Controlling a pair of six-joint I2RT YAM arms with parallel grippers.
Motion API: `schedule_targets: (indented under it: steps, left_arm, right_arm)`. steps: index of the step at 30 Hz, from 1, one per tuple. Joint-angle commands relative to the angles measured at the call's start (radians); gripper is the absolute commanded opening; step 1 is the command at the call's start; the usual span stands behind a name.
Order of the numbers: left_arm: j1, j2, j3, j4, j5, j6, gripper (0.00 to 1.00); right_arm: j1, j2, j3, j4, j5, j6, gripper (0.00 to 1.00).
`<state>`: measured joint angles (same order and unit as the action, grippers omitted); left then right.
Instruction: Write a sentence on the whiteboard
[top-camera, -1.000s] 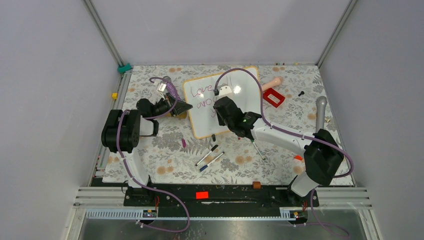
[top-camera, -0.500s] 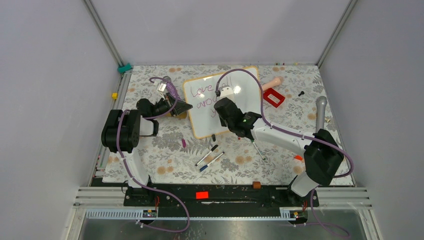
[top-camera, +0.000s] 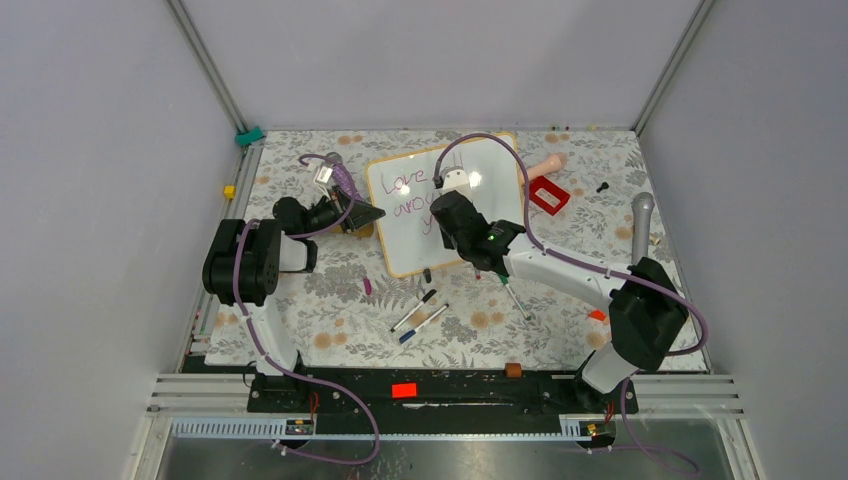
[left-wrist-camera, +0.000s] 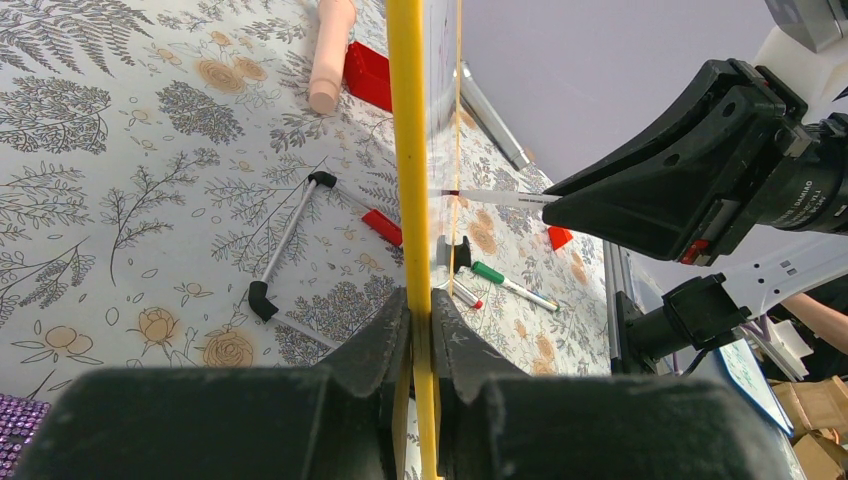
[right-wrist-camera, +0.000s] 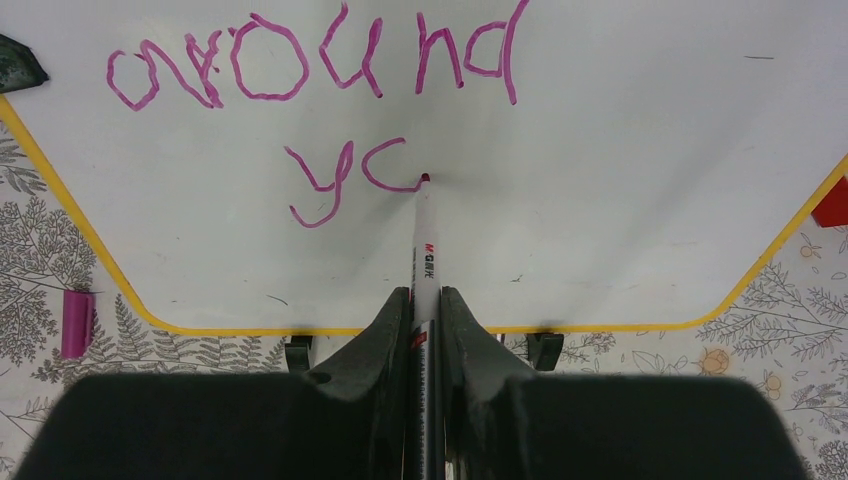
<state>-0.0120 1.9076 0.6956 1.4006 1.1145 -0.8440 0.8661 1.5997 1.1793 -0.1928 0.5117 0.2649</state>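
Note:
The whiteboard (top-camera: 500, 165) stands tilted on the floral table, white with a yellow-orange frame and two black clips on its near edge. The sentence (right-wrist-camera: 310, 70) in purplish-pink marker reads "around" and below it "yc" in the right wrist view; "Love" (top-camera: 405, 182) shows in the top view. My right gripper (right-wrist-camera: 425, 300) is shut on a white marker (right-wrist-camera: 424, 255), its tip touching the board at the end of the "c". My left gripper (left-wrist-camera: 420, 305) is shut on the board's frame edge (left-wrist-camera: 405, 120) at its left side (top-camera: 368, 213).
Two pens (top-camera: 420, 310) and a pink cap (top-camera: 367, 286) lie on the table near the board's front. A green-capped marker (left-wrist-camera: 510, 284) and a black-tipped rod (left-wrist-camera: 285, 245) lie there too. A red block (top-camera: 547, 194) and a beige cylinder (top-camera: 546, 165) sit right of the board.
My right gripper with the marker has shifted slightly right and away along the third line. The left arm has not moved.

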Motion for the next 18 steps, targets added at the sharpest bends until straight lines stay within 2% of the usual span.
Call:
schedule_targets:
  steps: [1,18]
  left_arm:
    - [0.000,-0.009,0.024,0.078,0.031,0.035,0.00]
    - [0.001,-0.010,0.025,0.078,0.032,0.034,0.00]
  right_arm:
    - [-0.019,0.009,0.045,0.041,0.031,-0.011,0.00]
    - [-0.021,0.017,0.053,0.089,-0.055,-0.034,0.00]
